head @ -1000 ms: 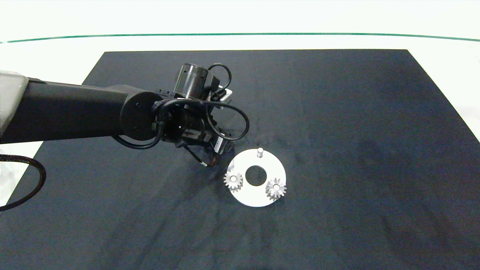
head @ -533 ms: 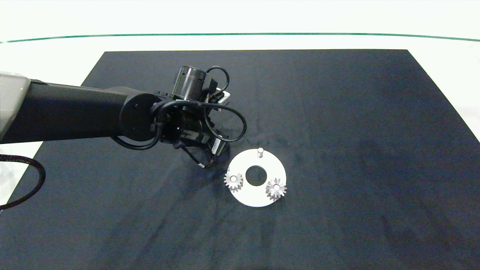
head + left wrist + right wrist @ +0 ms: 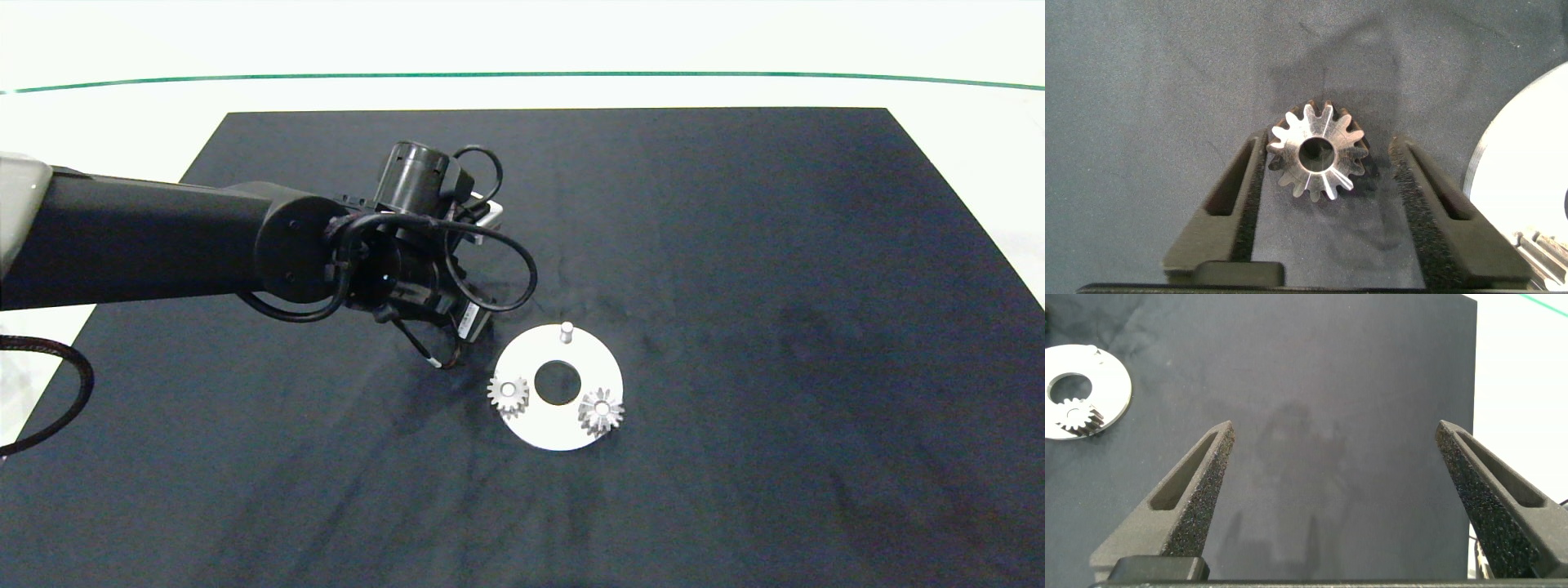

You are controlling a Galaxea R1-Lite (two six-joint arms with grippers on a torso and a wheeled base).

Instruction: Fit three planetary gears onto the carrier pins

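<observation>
1. Two gears (image 3: 508, 395) (image 3: 601, 411) are already sitting on pins on the white disc (image 3: 563, 425). The third pin (image 3: 566, 331), at the far side of the disc, is bare.
2. The third gear (image 3: 1317, 153) lies flat on the dark mat (image 3: 735, 245), just beside the disc's edge. In the head view the left arm hides it.
3. The left gripper (image 3: 1327, 175) is over that gear with its fingers spread, one on each side. Neither pad looks like it's touching the teeth, so no pinch.
4. The right gripper (image 3: 1339, 490) hangs wide open above bare mat, well away from the disc. It's holding nothing.
5. Handling guess: it's small solid metal, so rigid and dense for its size, and it won't crush. The polished face looks slippery.
6. I'd squeeze it across the toothed rim, opposite sides. The foam pads should bite into the teeth nicely.
7. Keep it level when lifting, since the bore has to drop straight over a snug-looking pin. A tilted gear would probably jam or nudge the light disc.
</observation>
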